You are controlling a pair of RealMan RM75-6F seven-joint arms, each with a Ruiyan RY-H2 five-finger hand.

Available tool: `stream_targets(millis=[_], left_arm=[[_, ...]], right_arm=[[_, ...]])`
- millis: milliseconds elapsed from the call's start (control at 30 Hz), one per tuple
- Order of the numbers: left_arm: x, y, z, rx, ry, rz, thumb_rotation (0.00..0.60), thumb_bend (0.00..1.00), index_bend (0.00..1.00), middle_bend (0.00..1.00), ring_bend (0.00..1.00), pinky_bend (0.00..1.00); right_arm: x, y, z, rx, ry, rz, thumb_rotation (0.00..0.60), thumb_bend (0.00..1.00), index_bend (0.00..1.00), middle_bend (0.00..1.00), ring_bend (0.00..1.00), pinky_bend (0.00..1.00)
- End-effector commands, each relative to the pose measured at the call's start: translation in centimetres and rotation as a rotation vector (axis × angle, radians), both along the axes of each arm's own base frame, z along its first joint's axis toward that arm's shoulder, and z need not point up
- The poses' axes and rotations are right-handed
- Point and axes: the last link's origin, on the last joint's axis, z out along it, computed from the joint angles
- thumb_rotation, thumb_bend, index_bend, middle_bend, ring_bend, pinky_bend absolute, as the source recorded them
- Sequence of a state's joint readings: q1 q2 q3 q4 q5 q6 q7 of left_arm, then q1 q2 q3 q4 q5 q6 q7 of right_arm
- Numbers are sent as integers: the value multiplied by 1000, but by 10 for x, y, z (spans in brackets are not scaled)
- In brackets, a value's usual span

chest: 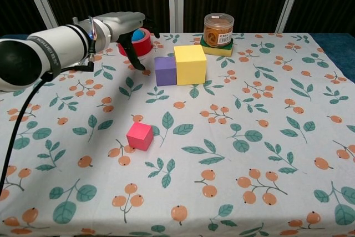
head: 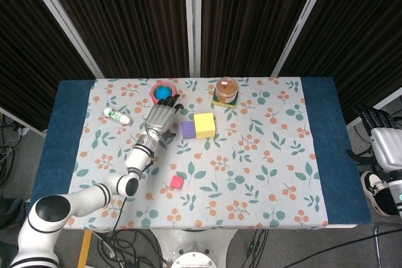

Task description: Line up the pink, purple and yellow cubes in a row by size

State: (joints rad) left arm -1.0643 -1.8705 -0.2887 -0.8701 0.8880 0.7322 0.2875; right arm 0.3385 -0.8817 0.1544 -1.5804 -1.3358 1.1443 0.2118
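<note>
The purple cube point(head: 188, 130) point(chest: 165, 71) stands flush against the left side of the larger yellow cube point(head: 204, 125) point(chest: 190, 64) near the table's far middle. The small pink cube point(head: 176, 182) point(chest: 139, 136) lies apart, nearer the front. My left hand point(head: 159, 117) point(chest: 128, 29) hovers open to the left of the purple cube, fingers spread, touching nothing. My right hand point(head: 380, 139) hangs off the table's right edge, holding nothing; whether its fingers are curled I cannot make out.
A red tape roll with a blue centre point(head: 162, 93) point(chest: 138, 41) sits just behind my left hand. An amber jar point(head: 226, 90) point(chest: 218, 29) stands on a green-yellow pad at the back. A white tube point(head: 117, 116) lies at the left.
</note>
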Motion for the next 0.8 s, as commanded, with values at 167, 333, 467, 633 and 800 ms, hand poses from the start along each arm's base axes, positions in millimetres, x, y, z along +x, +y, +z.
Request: stream_targets(millis=[167,333,467,633,800], left_arm=[[9,8,-17,9,16,-10,600,135,275,116,80,166],[15,9,-23,-6,-4,-8,600,133,274,115,80,166],[20,9,-26,-11,-19,-8,600,130,274,115,80,166],[25,10,-28,-11,-14,-13,600,127,274,115,80,166],[18,9,-23,5,-25,-8,600,126,274,115,80,166]], right_arm=[[0,2,2,-4,6,-8,600,120,0,23,0,32],[1,2,4,-10,8,-11,600,119,0,22,0,32],[1,2,5,-14,8,-10,600,120,0,21,0,32],[0,4,7,-17,7,-15,600,120,0,21,0,32],[-3,5,6,-16,3,-22,600,120,0,21,0,32]])
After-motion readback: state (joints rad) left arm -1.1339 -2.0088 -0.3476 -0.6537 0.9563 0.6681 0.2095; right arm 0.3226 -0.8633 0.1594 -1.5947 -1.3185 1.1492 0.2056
